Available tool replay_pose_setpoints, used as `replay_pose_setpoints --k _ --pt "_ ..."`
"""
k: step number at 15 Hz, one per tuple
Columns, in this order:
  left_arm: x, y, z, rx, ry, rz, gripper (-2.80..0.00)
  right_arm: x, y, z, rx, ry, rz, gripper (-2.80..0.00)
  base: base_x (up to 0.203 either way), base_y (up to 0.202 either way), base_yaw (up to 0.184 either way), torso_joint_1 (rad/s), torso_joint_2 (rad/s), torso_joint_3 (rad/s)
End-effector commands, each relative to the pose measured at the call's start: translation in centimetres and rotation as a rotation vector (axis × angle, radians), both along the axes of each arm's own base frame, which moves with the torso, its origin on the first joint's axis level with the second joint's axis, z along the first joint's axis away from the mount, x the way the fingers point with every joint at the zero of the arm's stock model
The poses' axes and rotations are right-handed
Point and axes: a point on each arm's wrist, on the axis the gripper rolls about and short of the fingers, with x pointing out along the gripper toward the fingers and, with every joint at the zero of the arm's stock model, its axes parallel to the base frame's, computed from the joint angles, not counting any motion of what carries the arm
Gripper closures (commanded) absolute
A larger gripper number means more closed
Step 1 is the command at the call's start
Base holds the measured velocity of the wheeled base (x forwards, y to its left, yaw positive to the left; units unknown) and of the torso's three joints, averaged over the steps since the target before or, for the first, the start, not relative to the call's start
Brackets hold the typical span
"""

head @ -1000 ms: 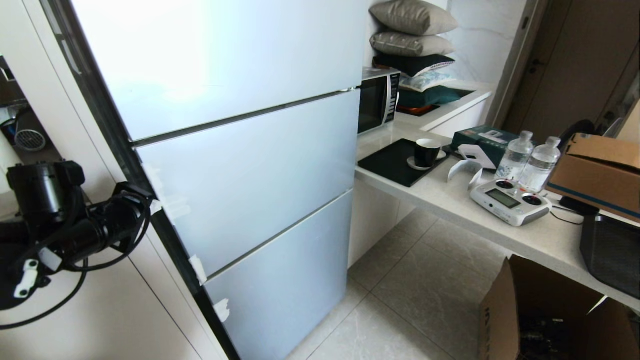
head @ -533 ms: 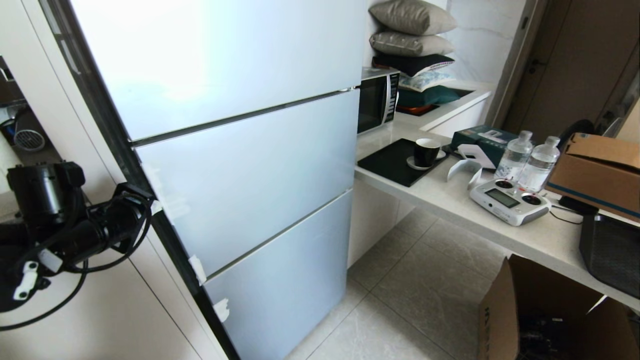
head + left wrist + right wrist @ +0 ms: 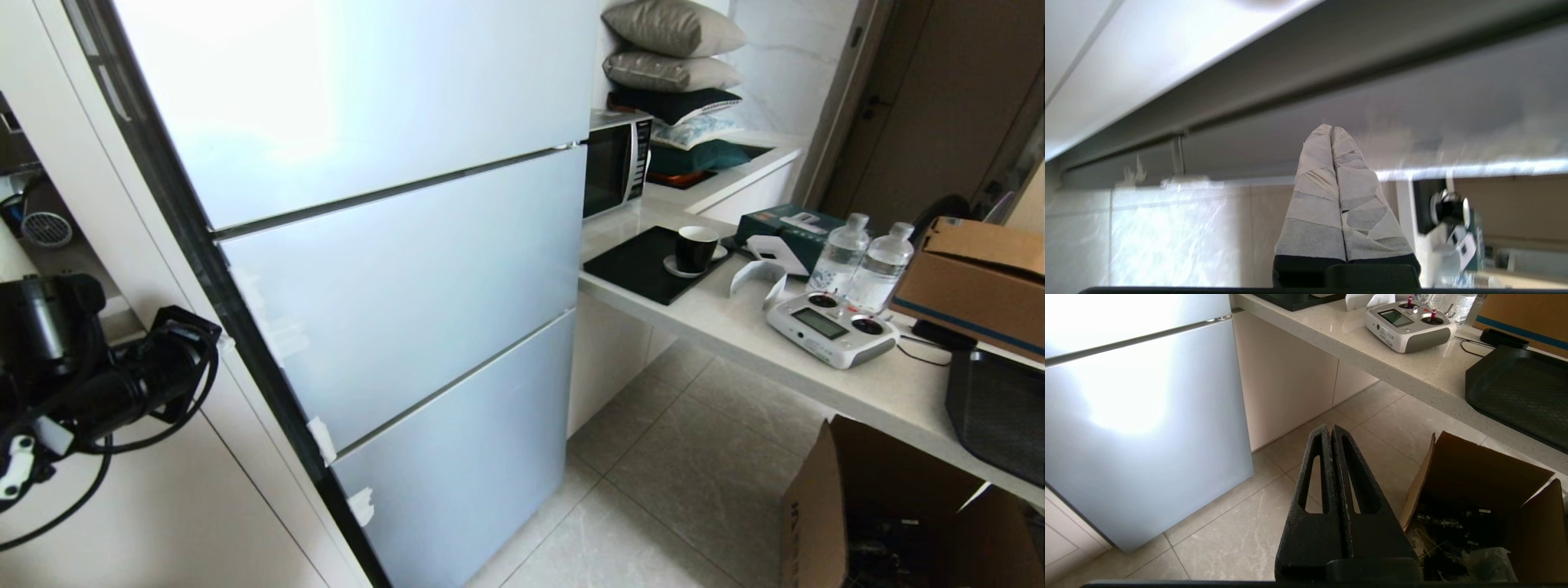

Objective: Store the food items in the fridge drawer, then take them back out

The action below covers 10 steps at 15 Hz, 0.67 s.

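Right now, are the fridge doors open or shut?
Shut. In the head view, all three pale fridge doors sit flush, with only thin, even seams between them, and no interior or drawer shows.

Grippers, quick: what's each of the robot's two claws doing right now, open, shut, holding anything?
Left gripper: shut, holding nothing, tips close to the fridge.
Right gripper: shut, holding nothing, hanging above the floor.
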Motion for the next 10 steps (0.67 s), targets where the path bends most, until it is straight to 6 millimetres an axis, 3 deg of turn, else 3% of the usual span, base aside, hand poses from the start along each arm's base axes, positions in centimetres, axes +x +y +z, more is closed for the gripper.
replay_pose_setpoints --k 1,5,10 --pt "0.7 0.0 -0.2 -0.006 -0.003 0.000 0.00 0.0 0.0 0.0 0.000 0.001 0.001 0.00 0.000 0.000 0.000 0.000 0.00 0.000" --pt "2.7 -0.5 0.2 -0.085 -0.064 -0.005 0.00 0.0 0.0 0.0 0.000 0.001 0.001 0.00 0.000 0.000 0.000 0.000 0.00 0.000" --pt "2.8 -0.8 0.0 -0.136 -0.060 -0.025 0.00 0.0 0.0 0.0 0.000 0.000 0.000 0.00 0.000 0.000 0.000 0.000 0.00 0.000"
